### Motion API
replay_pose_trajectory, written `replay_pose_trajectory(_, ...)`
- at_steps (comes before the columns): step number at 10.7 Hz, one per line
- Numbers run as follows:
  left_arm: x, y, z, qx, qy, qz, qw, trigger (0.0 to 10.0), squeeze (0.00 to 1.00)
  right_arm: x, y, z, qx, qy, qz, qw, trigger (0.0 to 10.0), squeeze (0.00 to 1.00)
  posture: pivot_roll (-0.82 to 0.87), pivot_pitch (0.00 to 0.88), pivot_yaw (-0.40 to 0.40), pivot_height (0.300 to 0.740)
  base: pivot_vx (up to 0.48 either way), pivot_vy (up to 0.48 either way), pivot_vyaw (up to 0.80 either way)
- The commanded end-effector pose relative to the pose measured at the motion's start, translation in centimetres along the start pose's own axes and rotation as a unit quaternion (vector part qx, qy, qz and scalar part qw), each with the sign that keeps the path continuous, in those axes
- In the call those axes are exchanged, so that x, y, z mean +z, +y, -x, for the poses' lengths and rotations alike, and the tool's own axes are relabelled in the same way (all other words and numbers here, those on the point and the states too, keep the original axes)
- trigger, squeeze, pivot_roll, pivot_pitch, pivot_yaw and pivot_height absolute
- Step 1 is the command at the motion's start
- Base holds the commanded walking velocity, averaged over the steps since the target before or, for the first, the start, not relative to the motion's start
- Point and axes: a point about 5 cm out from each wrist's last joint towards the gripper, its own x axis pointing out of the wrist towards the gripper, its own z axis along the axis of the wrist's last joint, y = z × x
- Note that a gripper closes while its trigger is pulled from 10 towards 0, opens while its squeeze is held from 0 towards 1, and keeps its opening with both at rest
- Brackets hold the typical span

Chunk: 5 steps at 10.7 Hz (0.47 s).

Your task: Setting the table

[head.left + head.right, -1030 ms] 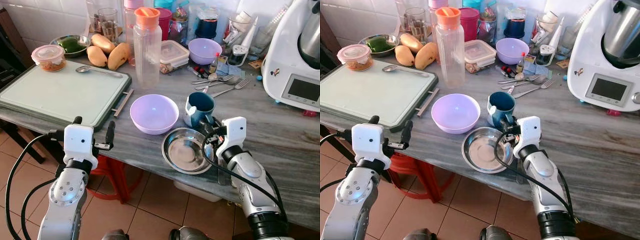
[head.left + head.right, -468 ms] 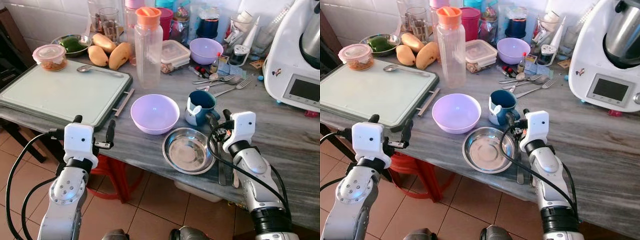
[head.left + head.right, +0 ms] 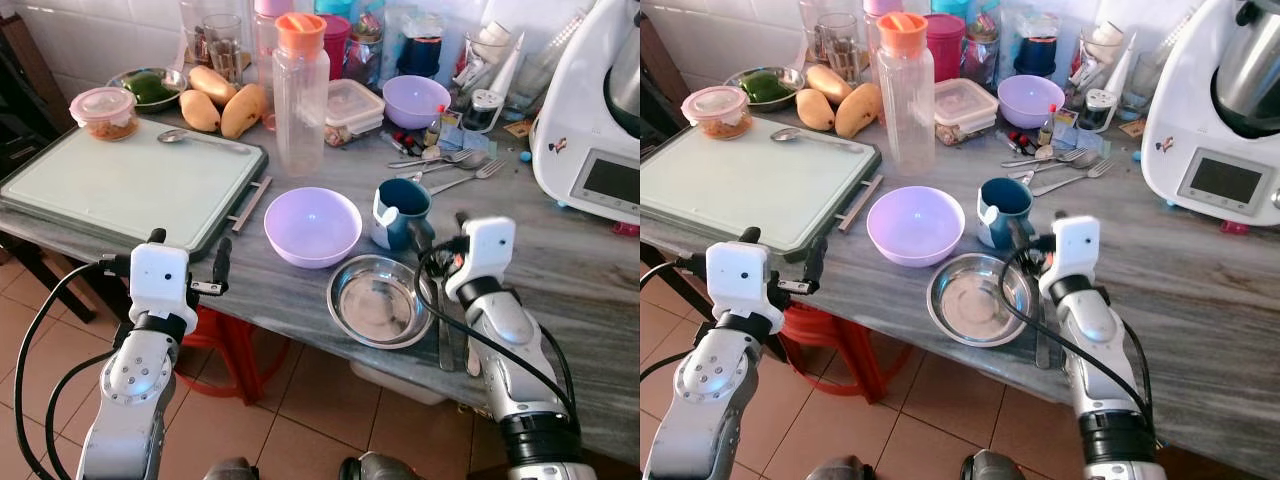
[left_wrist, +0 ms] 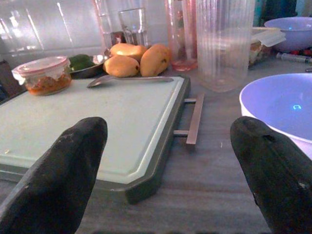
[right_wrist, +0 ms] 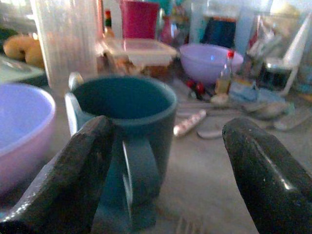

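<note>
Here, at lower right centre, the right claw (image 5: 161,161) hangs wide open and empty beside the dark teal ceramic mug (image 3: 400,213) on the grey marble tabletop (image 3: 590,290). A careless advance could knock it against the round steel plate (image 3: 379,301). The left claw (image 4: 165,170) gapes empty too.

Left gripper (image 3: 188,268) and right gripper (image 5: 165,161) both hold level, fingers spread wide, nothing between the jaws.

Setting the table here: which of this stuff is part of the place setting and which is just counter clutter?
In play: steel plate, purple bowl, blue mug, cutlery beside the plate, right hand open by the mug.
Clutter: cutting board, mangoes, plastic bottle, kitchen machine.
</note>
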Motion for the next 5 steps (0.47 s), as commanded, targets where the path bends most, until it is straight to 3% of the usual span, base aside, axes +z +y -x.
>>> replay_pose_trajectory(1,0.0,0.0,-0.1,0.004,-0.001,-0.001,1.0,10.0,0.0,0.9,-0.1,0.1,-0.008,-0.018,-0.002,1.0,10.0,1.0,0.08,0.0,-0.008,0.74,0.0,0.0,0.0)
replay_pose_trajectory(5,0.0,0.2,-0.3,0.024,-0.004,0.007,1.0,10.0,0.0,2.5,0.5,0.4,-0.009,-0.046,-0.015,0.999,10.0,1.0,0.08,0.0,-0.016,0.74,0.0,0.0,0.0)
